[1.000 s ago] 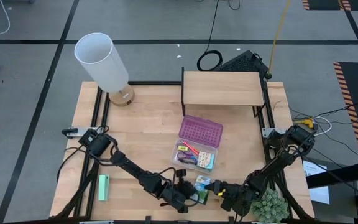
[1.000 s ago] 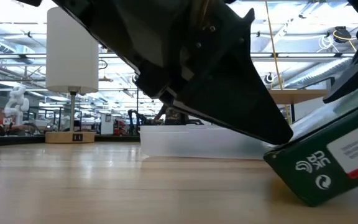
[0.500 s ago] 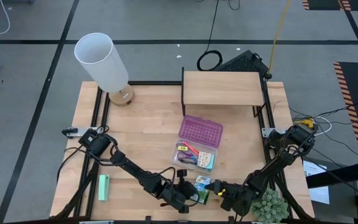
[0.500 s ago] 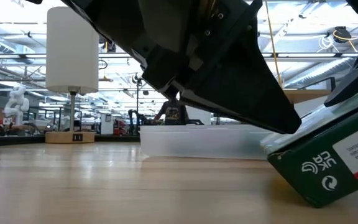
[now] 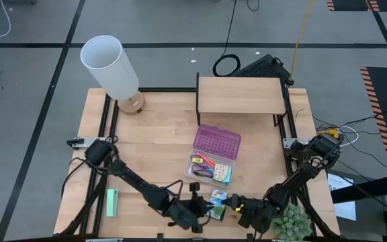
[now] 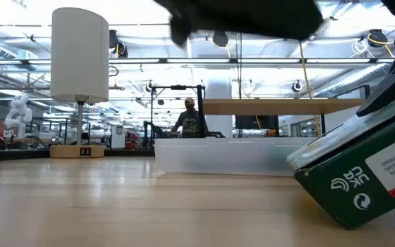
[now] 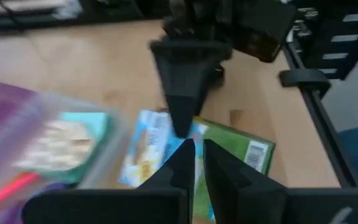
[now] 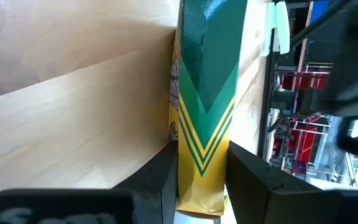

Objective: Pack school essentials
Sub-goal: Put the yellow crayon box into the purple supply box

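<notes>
The green-yellow crayon box (image 5: 218, 213) stands tilted near the table's near edge, with my right gripper (image 5: 237, 207) shut on it. The small colourful square is part of the box's printed face. My left gripper (image 5: 197, 214) hovers at the box's left side, fingers together (image 7: 196, 155), holding nothing. The clear case (image 5: 210, 168) lies open at mid-table with its purple lid (image 5: 217, 141) laid back; red and purple items lie inside. My right gripper pinches the crayon box (image 8: 207, 93) between its two fingers at one end (image 8: 188, 165), coming in from the table's right side and lying along the box. The box is tilted, one long edge raised, its low edge (image 6: 345, 221) at the table top.
A mint-green block (image 5: 111, 202) lies near the left front. A white lamp (image 5: 109, 67) stands at the far left, a wooden shelf (image 5: 239, 95) at the far middle, a green plant (image 5: 291, 222) at the near right corner.
My left gripper has risen from low over the table beside the crayon box; its dark bulk has left most of the low view. The crayon box stays tilted in my right gripper's hold.
</notes>
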{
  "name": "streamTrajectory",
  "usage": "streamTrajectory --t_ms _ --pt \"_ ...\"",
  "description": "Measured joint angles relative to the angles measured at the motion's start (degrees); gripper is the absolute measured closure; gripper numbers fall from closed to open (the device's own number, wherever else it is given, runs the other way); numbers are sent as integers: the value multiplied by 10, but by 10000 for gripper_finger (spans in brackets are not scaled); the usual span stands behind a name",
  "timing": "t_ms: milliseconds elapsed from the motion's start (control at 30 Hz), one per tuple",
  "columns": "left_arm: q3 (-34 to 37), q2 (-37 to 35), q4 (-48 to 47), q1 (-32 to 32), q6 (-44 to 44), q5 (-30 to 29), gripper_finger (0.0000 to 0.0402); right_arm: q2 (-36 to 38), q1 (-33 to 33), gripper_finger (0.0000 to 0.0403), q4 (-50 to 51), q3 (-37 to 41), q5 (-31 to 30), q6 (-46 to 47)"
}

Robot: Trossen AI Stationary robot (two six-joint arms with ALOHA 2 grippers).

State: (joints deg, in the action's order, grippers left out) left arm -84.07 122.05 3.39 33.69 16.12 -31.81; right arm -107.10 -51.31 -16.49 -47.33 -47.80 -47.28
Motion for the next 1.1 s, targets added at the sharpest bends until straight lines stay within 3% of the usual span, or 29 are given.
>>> streamTrajectory --t_ms 200,500,833,1100 --pt "0 -43 -102 28 30 -110 366 1 0 296 -32 1 1 -6" --pt "0 -58 -257 61 196 -221 366 27 2 296 -57 1 -47 -32" --pt "0 -59 -342 69 295 -248 366 131 22 296 -61 1 -123 1" --pt "0 -92 -554 69 414 -261 366 270 69 296 -68 0 -122 195"
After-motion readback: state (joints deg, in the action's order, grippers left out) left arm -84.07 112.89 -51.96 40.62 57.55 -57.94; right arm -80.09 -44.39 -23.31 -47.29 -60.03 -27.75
